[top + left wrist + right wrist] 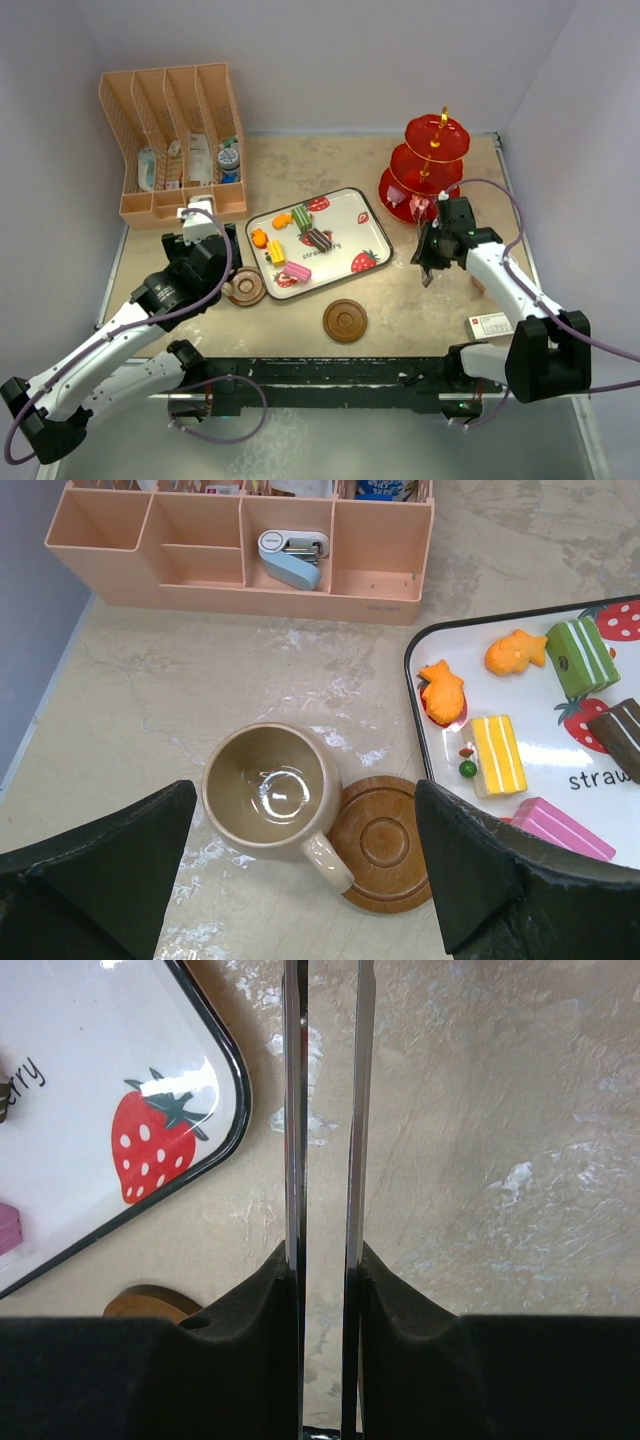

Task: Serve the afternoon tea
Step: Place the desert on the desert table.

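A tan mug (268, 798) stands on the table, its handle lying over the edge of a brown saucer (388, 845). My left gripper (305, 858) hangs open above them, one finger on each side, touching neither. Several toy cakes (300, 242) lie on the strawberry tray (346, 214). A second saucer (345, 320) sits in front of the tray. At the back right stands the red three-tier stand (425, 165). Between tray and stand, my right gripper (325, 1280) is shut on the metal tongs (296, 1110), whose two blades point back toward the stand.
The peach divided rack (175, 140) with toiletries fills the back left corner. A small white box (492, 325) lies by the right arm's base. The tray's corner (236, 1090) and the second saucer (150, 1302) lie just left of the tongs.
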